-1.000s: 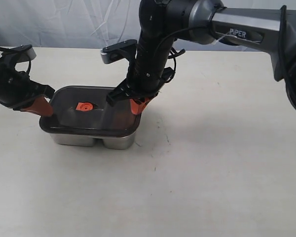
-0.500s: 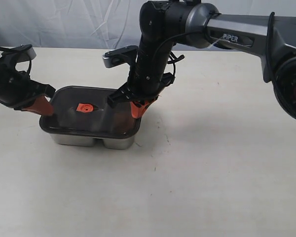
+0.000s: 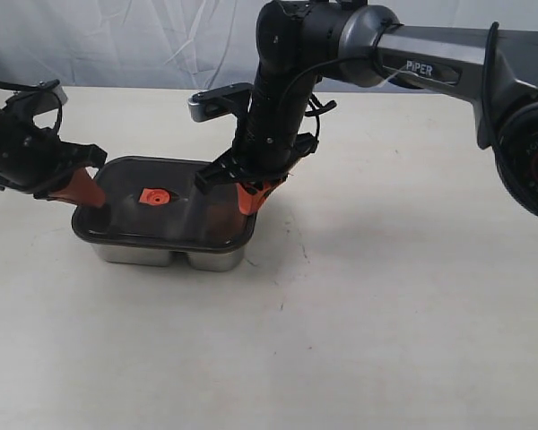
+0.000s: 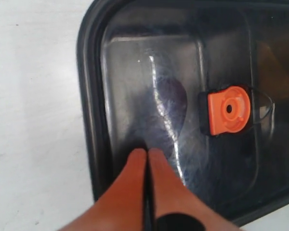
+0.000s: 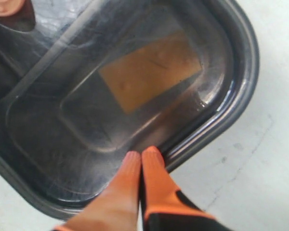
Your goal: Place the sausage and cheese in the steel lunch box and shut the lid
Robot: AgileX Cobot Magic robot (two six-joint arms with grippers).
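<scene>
The steel lunch box (image 3: 166, 253) stands left of centre with the dark translucent lid (image 3: 184, 215) lying flat on it, orange valve tab (image 3: 153, 195) up. My left gripper (image 3: 89, 191) is shut and empty at the lid's left end; in its wrist view the tips (image 4: 147, 153) sit just inside the lid's rim (image 4: 89, 96). My right gripper (image 3: 247, 201) is shut and empty at the lid's right end, tips (image 5: 142, 156) by the rim (image 5: 241, 77). The cheese (image 5: 149, 72) shows yellow-orange through the lid. The sausage is only a dim dark oval (image 4: 172, 98) under it.
The pale table (image 3: 386, 296) stretches to the right and front of the box. A grey cloth backdrop (image 3: 117, 40) hangs along the far edge. The right arm's dark links (image 3: 430, 58) reach in from the upper right.
The left gripper has shifted slightly to the right at the lid's left end. The right arm turned a little early on, then held still. The lid and box stay put.
</scene>
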